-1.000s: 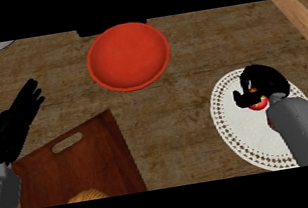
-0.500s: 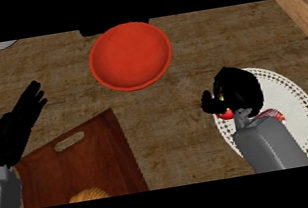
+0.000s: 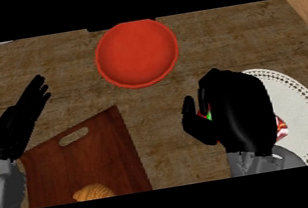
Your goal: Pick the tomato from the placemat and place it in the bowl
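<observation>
Right robot hand (image 3: 237,113) shifted left off placemat (image 3: 304,112), curled around tomato (image 3: 281,129) (mostly hidden)

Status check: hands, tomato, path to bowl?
Right hand shut on tomato, off the placemat. Left hand open, resting. Bowl ahead, nothing between.

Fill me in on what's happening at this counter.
The right hand is curled around the tomato, holding it above the left edge of the white placemat, short of the red bowl. The left hand rests open at the left, beside a wooden cutting board.
</observation>
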